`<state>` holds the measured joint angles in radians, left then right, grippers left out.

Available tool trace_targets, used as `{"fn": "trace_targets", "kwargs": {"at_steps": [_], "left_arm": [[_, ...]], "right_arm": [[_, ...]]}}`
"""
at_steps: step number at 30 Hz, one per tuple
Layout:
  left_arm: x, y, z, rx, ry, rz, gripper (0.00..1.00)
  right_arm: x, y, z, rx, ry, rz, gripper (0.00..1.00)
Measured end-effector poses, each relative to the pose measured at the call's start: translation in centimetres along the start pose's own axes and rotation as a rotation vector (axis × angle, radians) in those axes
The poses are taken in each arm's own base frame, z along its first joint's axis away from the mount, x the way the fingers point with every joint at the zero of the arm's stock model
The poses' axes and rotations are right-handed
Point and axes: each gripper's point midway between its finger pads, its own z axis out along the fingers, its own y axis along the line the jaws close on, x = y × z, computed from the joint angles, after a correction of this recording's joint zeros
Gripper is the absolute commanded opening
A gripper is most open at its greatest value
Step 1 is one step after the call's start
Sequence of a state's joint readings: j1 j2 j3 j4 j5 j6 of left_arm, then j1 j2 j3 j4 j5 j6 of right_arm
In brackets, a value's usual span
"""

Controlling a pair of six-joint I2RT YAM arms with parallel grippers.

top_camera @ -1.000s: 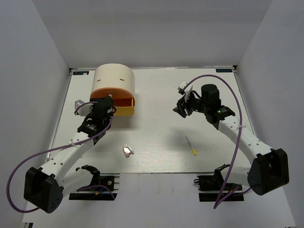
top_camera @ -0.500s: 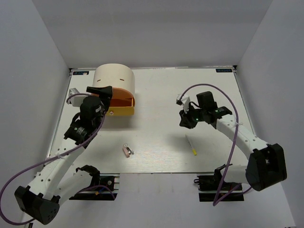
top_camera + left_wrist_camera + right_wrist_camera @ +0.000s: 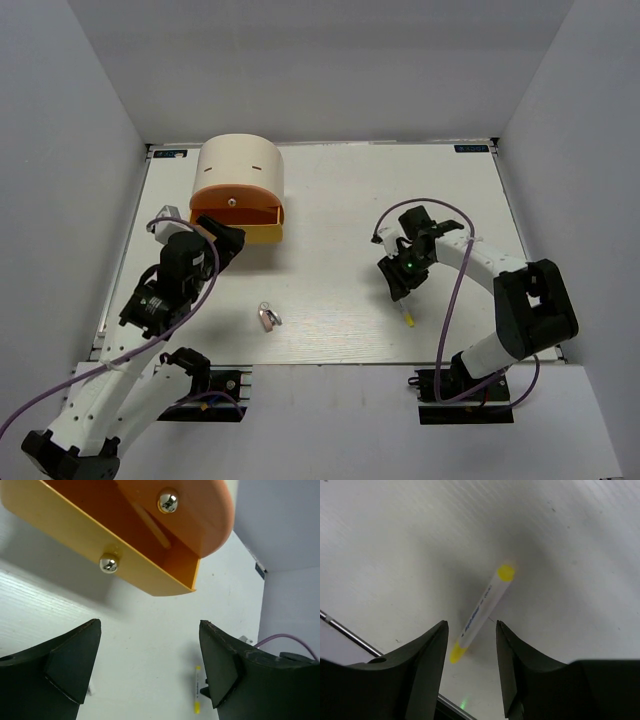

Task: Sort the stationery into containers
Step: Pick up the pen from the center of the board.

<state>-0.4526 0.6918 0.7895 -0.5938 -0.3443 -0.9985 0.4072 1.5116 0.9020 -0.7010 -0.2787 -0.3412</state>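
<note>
Starting at the left, the left gripper [image 3: 150, 665] hangs with its jaws wide apart and nothing between them, just in front of the cream cabinet [image 3: 240, 165]. The cabinet's yellow drawer [image 3: 75, 535] stands pulled out under the orange drawer [image 3: 200, 510], with a thin pale stick [image 3: 151, 526] inside. The pinkish clip [image 3: 268, 317] lies on the table [image 3: 330, 200], well apart from both arms. Further right, the right gripper [image 3: 470, 627] hovers with its jaws apart, straddling the yellow-ended white stick [image 3: 481, 611], which lies flat on the table. That stick sits at a slant between the fingers, so closing could pinch it off-centre and let it pivot, roll away or slip out on the carry. Blue print runs along its barrel, too small to read; no brand is legible.
</note>
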Motion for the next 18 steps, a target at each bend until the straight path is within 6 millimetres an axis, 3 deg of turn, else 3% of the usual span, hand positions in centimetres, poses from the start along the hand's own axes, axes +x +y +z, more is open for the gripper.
{"fn": "trace_targets", "kwargs": {"at_steps": [12, 18], "left_arm": [[2.2, 3.5, -0.1, -0.09, 0.062, 0.069, 0.9], [2.9, 4.9, -0.2, -0.121, 0.074, 0.073, 0.9]], "right_arm": [[1.0, -2.7, 1.6, 0.179, 0.061, 0.043, 0.43], [0.7, -3.0, 1.8, 0.22, 0.063, 0.033, 0.28]]}}
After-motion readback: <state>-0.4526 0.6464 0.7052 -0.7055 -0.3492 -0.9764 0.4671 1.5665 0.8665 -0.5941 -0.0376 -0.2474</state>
